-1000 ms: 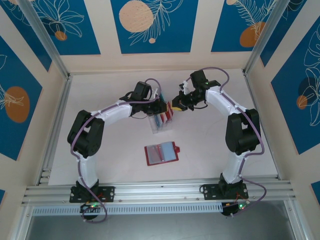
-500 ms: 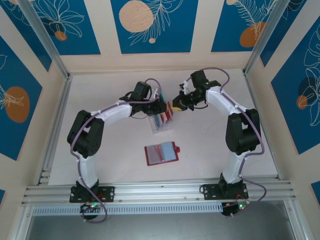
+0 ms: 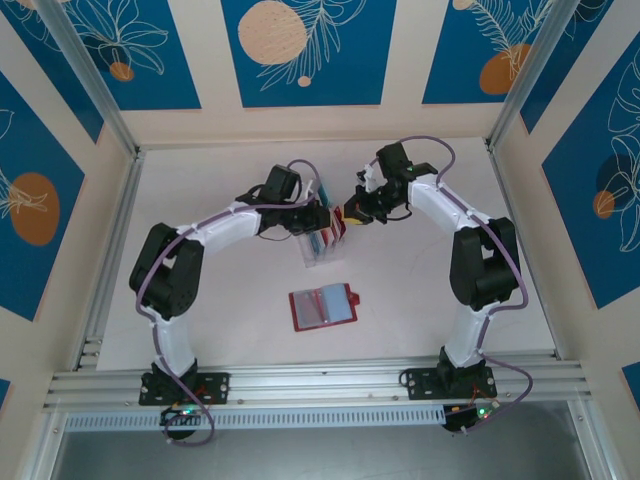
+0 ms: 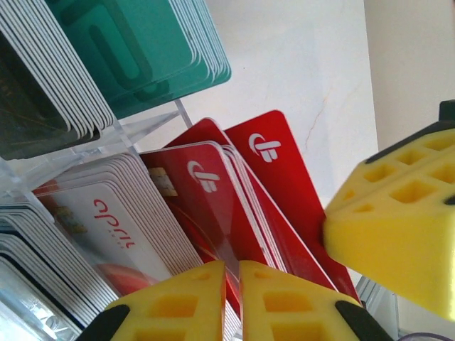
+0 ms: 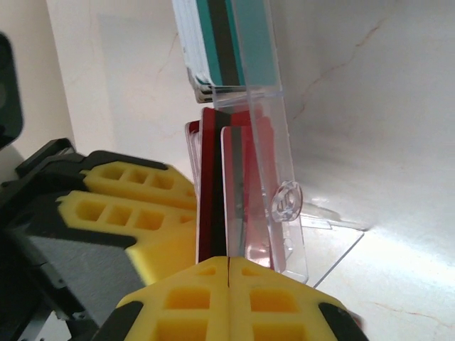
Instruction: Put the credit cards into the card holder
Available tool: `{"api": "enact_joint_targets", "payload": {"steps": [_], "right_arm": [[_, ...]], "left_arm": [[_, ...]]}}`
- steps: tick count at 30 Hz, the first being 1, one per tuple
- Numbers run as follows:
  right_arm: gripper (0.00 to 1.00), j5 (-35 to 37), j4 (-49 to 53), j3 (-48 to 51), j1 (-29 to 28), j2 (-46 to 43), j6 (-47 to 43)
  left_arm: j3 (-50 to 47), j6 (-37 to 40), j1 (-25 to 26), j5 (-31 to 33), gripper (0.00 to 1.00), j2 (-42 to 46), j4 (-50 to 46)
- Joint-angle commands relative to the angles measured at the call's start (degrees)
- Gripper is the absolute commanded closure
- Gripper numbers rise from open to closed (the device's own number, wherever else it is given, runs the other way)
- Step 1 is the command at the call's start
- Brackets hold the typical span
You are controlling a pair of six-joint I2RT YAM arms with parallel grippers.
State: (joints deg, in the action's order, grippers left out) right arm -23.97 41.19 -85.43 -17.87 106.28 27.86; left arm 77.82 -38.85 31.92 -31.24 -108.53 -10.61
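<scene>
The credit cards stand in a clear plastic rack in the middle of the table: teal cards, white cards and red cards. My right gripper is shut on the edge of the outermost red card, which stands a little higher than its neighbours. My left gripper is shut on a red card. The card holder, a red wallet, lies open on the table nearer the arms, apart from both grippers.
The two grippers meet at the rack's far end, their yellow fingers almost touching. The rack's clear side wall stands nearer the arms than the red cards. Aluminium frame rails border the white table.
Both grippers have stayed at the rack. The right gripper has closed fully on the red card's edge. The card holder has not moved.
</scene>
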Motion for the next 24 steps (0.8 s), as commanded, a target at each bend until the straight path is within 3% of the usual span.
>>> {"api": "enact_joint_targets", "payload": {"steps": [1, 5, 24], "right_arm": [[1.00, 2.4, 2.0, 0.6, -0.7, -1.6, -0.4], [1.00, 6.9, 2.4, 0.8, -0.8, -3.9, -0.3], [1.00, 12.2, 3.7, 1.3, -1.4, -7.0, 0.4]], "left_arm": [[-0.9, 0.5, -0.5, 0.1, 0.87, 3.3, -1.7], [-1.5, 0.7, -1.1, 0.1, 0.87, 5.6, -2.4], [-11.6, 2.5, -2.2, 0.1, 0.81, 15.7, -3.5]]}}
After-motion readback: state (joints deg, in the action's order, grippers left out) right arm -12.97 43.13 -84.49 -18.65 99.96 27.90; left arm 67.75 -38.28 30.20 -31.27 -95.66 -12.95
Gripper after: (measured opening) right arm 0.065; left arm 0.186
